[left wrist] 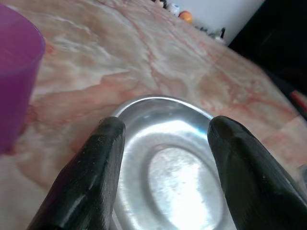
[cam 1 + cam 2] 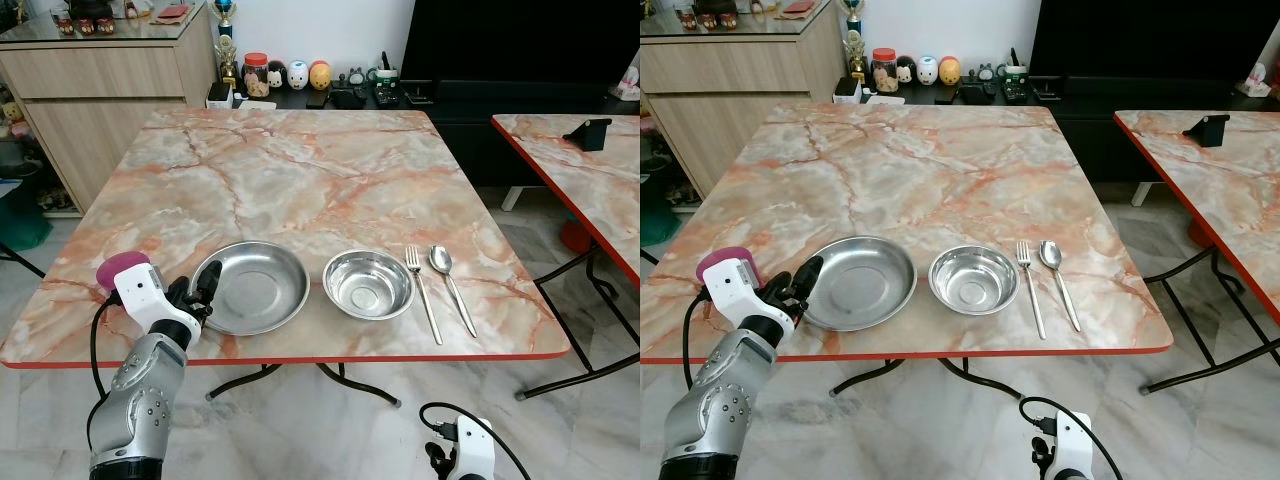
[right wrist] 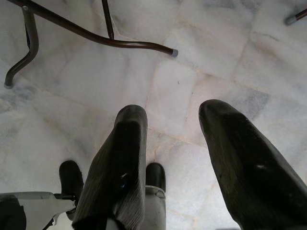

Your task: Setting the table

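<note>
A home living-dining room; marble-top table (image 2: 300, 170), wooden sideboard (image 2: 90, 90), figurines (image 2: 295, 75) (beside a dark television (image 2: 520, 40)), tiled floor (image 2: 300, 420)

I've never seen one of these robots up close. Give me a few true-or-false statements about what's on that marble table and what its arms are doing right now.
1. The fork lies between the steel bowl and the spoon. True.
2. The left gripper is lifting the bowl. False: it sits open at the near rim of the steel plate, which rests on the table.
3. A purple cup stands beside the plate. True.
4. The right gripper holds the spoon. False: it hangs open and empty above the floor.
5. The spoon lies inside the bowl. False: it lies on the table.
</note>
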